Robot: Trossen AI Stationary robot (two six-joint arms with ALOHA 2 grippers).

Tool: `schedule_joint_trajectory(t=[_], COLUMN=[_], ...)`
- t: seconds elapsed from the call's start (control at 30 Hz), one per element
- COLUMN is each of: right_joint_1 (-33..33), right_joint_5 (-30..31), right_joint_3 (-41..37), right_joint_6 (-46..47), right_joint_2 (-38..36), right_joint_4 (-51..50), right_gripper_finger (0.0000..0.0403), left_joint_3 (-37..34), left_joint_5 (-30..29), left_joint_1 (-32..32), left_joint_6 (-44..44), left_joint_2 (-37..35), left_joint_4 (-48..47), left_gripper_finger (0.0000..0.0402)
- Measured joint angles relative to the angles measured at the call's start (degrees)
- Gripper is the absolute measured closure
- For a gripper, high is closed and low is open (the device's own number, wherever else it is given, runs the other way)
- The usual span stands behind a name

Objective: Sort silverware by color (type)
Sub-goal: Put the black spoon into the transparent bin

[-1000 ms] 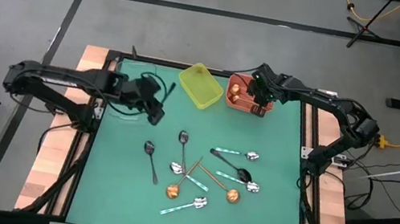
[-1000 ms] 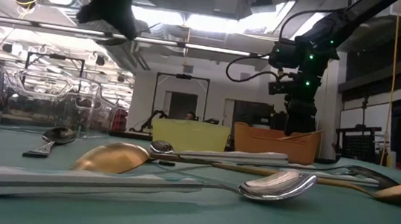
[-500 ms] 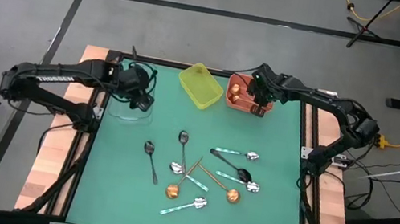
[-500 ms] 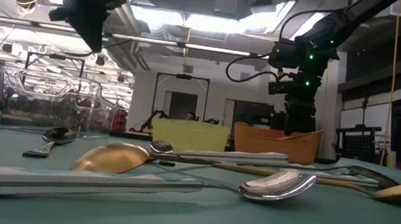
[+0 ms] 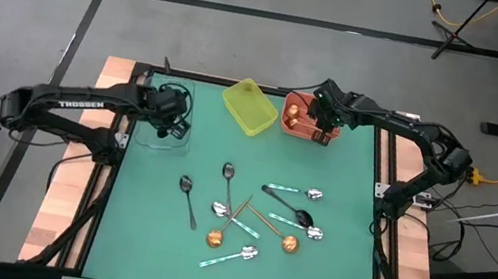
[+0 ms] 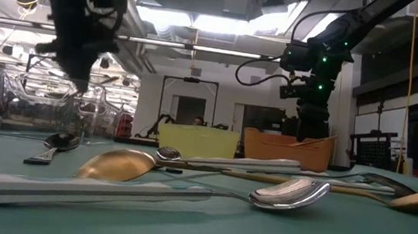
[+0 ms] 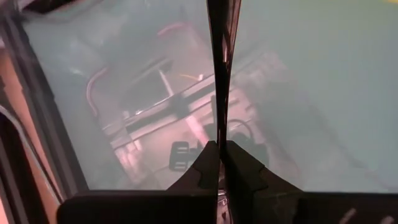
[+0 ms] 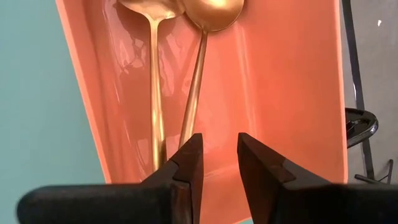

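Holding a thin black spoon (image 7: 222, 74) between its pressed-together fingers, our left gripper (image 5: 171, 118) hangs over the clear bin (image 5: 160, 135) at the back left of the green mat (image 5: 328, 274). In the left wrist view the spoon sticks straight out from the fingers, over the see-through floor of the bin.

Our right gripper (image 8: 214, 163) sits over the orange bin (image 8: 298, 93) at the back right. Its fingers are a small way apart and hold nothing. Two gold spoons (image 8: 186, 74) lie in that bin. The yellow bin (image 5: 250, 106) stands between the other two, and we cannot tell if anything is in it.

Lots of spoons are left in a heap (image 5: 256, 220) in the middle of the mat. We see black ones, gold ones, and silver ones with pale handles, and some lie across each other. So we think the sorting is not even half done.

What could go wrong? The black spoon is skinny and held by its end, so it could tip and bounce off the bin's wall when we let go. Later, in the heap, we could grab two crossed spoons at once or push a neighbor away.
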Motion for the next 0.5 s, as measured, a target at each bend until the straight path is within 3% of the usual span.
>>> schedule_joint_trajectory(t=[0.5], right_joint_1=[0.00], right_joint_5=[-0.07], right_joint_3=[0.00], right_joint_6=[0.00], right_joint_2=[-0.02], right_joint_4=[0.02], right_gripper_finger=[0.0315], left_joint_3=[-12.45], left_joint_5=[1.77], left_joint_1=[5.21], left_joint_6=[-0.03], left_joint_2=[0.00], left_joint_4=[13.41], left_gripper_finger=[0.0398])
